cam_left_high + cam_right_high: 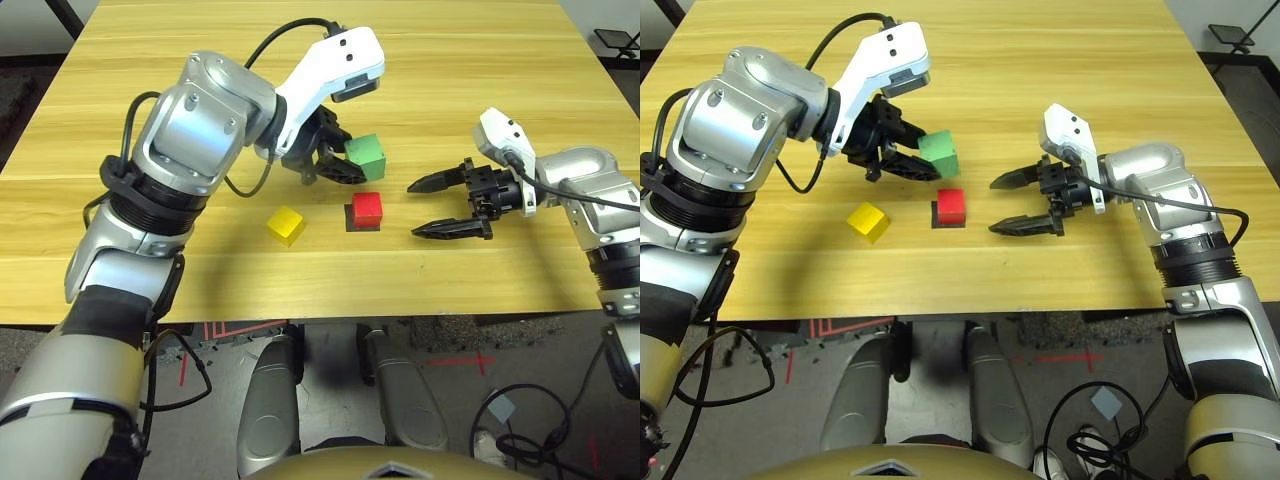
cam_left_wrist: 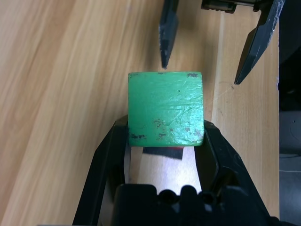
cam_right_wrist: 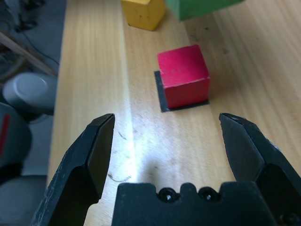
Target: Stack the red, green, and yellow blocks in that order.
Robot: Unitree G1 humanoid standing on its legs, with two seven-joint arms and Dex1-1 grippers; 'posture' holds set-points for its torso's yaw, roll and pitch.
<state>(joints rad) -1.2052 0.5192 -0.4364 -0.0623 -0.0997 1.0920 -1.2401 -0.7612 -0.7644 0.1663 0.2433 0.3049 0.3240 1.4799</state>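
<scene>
The green block (image 1: 367,156) is held up off the tabletop, far and just above the red block (image 1: 367,208). The yellow block (image 1: 286,224) sits left of the red one.

The red block (image 1: 367,207) was bright red on a black square patch (image 3: 162,94). The green block (image 2: 165,108) was muted green with dark scuffs. The yellow block (image 1: 286,224) was bright yellow. The surface (image 1: 450,80) showed pale wood grain.
</scene>
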